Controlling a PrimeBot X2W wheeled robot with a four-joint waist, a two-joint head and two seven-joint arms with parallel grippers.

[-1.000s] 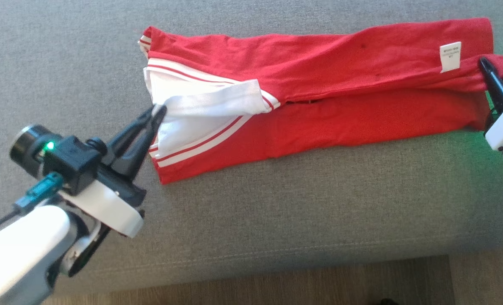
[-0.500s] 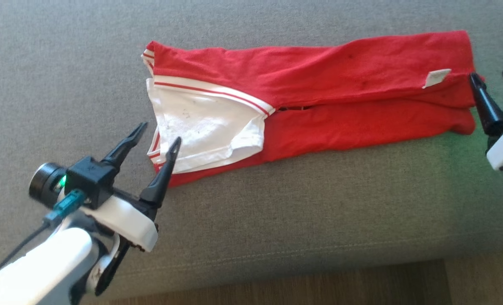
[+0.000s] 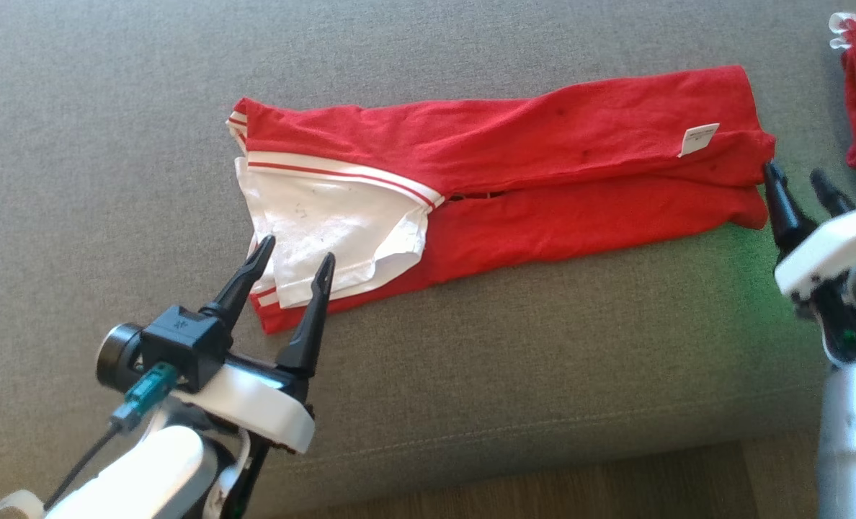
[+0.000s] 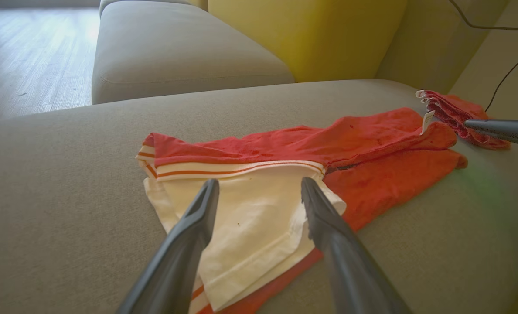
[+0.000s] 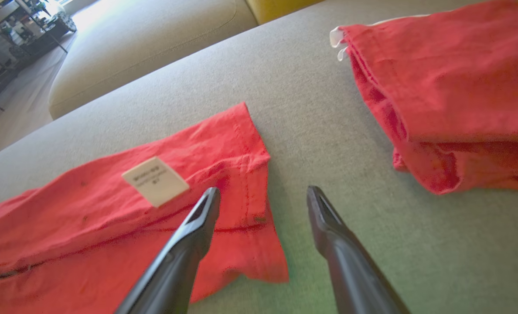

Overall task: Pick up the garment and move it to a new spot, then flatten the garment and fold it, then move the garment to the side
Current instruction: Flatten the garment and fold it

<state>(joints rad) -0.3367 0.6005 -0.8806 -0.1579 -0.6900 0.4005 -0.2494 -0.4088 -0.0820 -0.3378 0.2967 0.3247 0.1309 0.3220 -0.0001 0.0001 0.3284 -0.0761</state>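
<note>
Lying flat on the grey sofa (image 3: pixel 471 375), the red garment (image 3: pixel 529 180) stretches long from the robot's left to its right. Its white end points at the left pincer (image 3: pixel 296 250) and its tag (image 3: pixel 700 137) end sits by the right pincer (image 3: pixel 794 171). Both pincers are spread wide and hold nothing, one near each end.

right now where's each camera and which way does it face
Head view: on the robot's head, looking down at the red garment on the grey sofa; left gripper lower left, right gripper far right, both open.
Left wrist view: on the left wrist, looking along its own fingers across the garment's white end.
Right wrist view: on the right wrist, looking along its fingers at the garment's labelled end.
Shared: both wrist views show the second red cloth.
</note>
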